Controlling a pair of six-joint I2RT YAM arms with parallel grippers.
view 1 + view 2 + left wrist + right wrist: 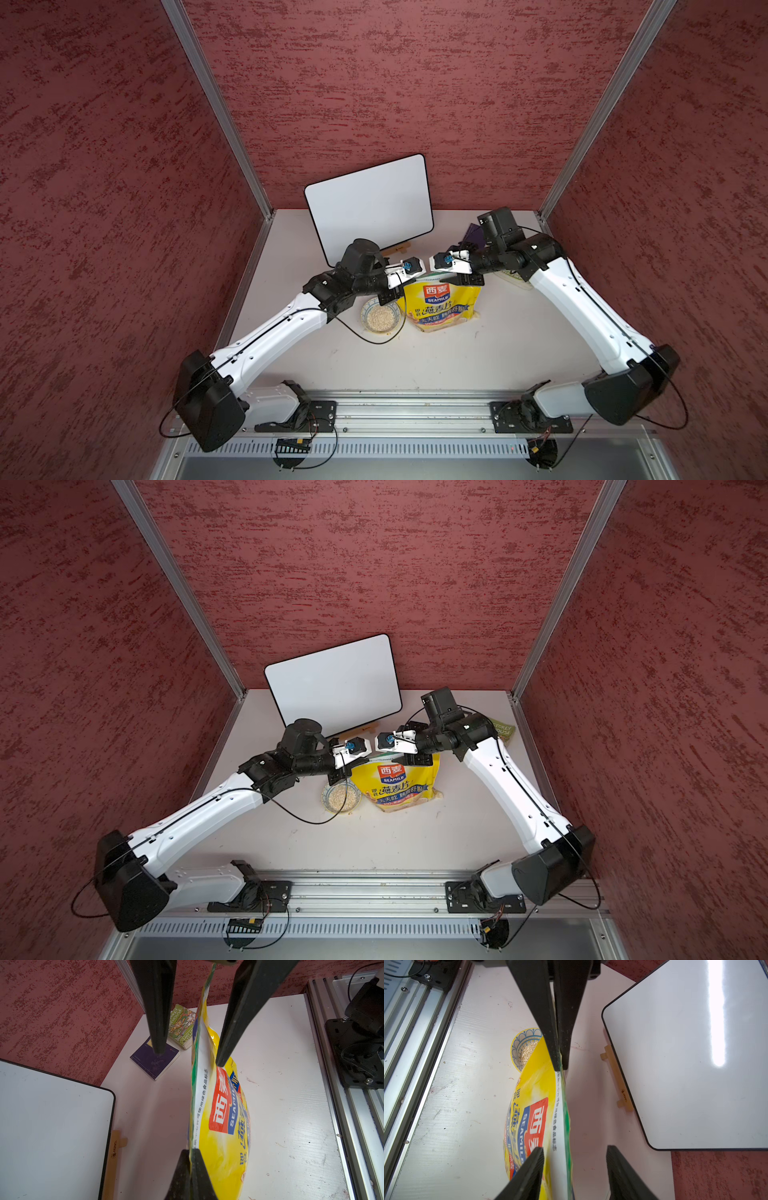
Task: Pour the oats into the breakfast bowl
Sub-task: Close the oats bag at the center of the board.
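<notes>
Right wrist view shows the oats (528, 1052) as a pale heap inside the breakfast bowl (517, 1049), which sits on the bench (471, 1088) just past the left claw (560, 1066), on the rail side of it. The bowl is partly hidden behind a top corner of the yellow bag (533, 1088). In both top views the bowl lies just beside the bag, under the left claw's wrist, with the oats (380, 319) filling its middle.

The left claw is clamped tight on the bag's green-white top edge at the corner nearest the bowl. In the left wrist view its two fingers (199, 1167) meet on that edge with no gap. The right claw (574, 1148) stands with its jaws apart, one finger on each side of the same top edge at the other corner; neither pad is pressing the bag.

The bag is upright below both claws, printed face toward the rail.

Beyond the claws, away from the rail, a whiteboard (370, 203) leans on a wooden stand (616, 1080). Past the right claw, by the wall, a purple book (154, 1059) lies just beside a green book (180, 1022).
</notes>
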